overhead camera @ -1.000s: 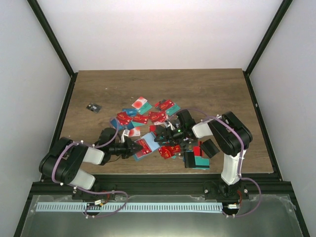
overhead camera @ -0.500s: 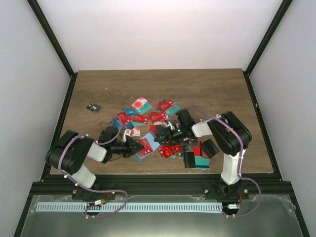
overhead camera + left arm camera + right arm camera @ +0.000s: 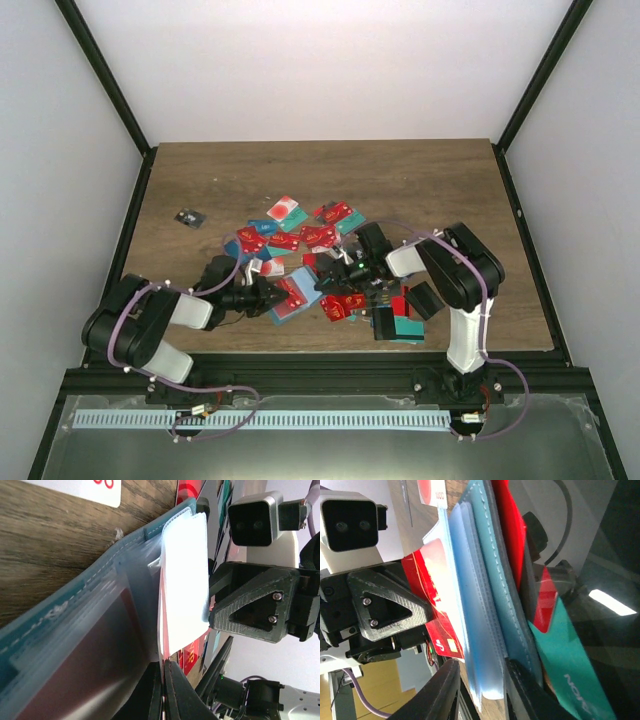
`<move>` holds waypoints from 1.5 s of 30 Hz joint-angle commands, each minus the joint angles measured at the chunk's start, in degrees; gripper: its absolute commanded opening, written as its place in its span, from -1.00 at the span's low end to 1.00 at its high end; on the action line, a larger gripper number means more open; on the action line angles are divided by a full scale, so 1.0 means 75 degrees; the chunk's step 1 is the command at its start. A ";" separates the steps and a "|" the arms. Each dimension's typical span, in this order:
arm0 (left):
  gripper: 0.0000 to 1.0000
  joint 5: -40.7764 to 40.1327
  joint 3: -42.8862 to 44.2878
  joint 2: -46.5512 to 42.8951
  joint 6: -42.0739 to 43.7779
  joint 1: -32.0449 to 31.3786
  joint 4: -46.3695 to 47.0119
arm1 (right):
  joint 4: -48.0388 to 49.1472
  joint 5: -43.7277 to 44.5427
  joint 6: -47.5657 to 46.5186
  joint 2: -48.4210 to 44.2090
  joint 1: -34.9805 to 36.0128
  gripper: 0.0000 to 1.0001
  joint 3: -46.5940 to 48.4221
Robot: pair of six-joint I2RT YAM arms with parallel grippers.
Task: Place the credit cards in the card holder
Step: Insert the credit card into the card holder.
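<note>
Card holder [image 3: 495, 580], near edge of desk [image 3: 420, 180], right end effector [image 3: 482, 667] closing on it; left end effector [image 3: 162, 675] pinches red credit card [image 3: 432, 595] at its sleeve; I judge most loose cards [image 3: 300, 238] pending.

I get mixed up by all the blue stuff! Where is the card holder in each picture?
Top external: the card holder sits a little below the picture's middle.
Left wrist: the card holder fills the left and middle.
Right wrist: the card holder runs top to bottom down the middle.
Shared landmark: the red card right against it in every view.
</note>
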 commanded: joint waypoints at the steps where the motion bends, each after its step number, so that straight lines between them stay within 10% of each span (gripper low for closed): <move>1: -0.92 -0.0414 0.0004 -0.0167 0.0301 0.0074 -0.0289 | -0.0299 0.0022 -0.0160 0.0250 0.0108 -0.52 0.0208; 12: -0.92 -0.0364 -0.0146 -0.0041 0.0149 0.0089 0.0127 | -0.0591 0.0124 -0.0322 0.0308 0.0108 -0.99 0.0226; 37: -0.92 -0.0424 0.0226 0.0859 -0.0026 -0.0242 0.0793 | -0.0977 0.0091 -0.0599 0.0361 0.0108 -0.98 0.0241; 45: -0.92 -0.0283 0.0293 0.1024 0.0171 -0.0332 0.0532 | -0.2773 0.0763 -0.1591 -0.0034 0.0108 -0.68 0.0881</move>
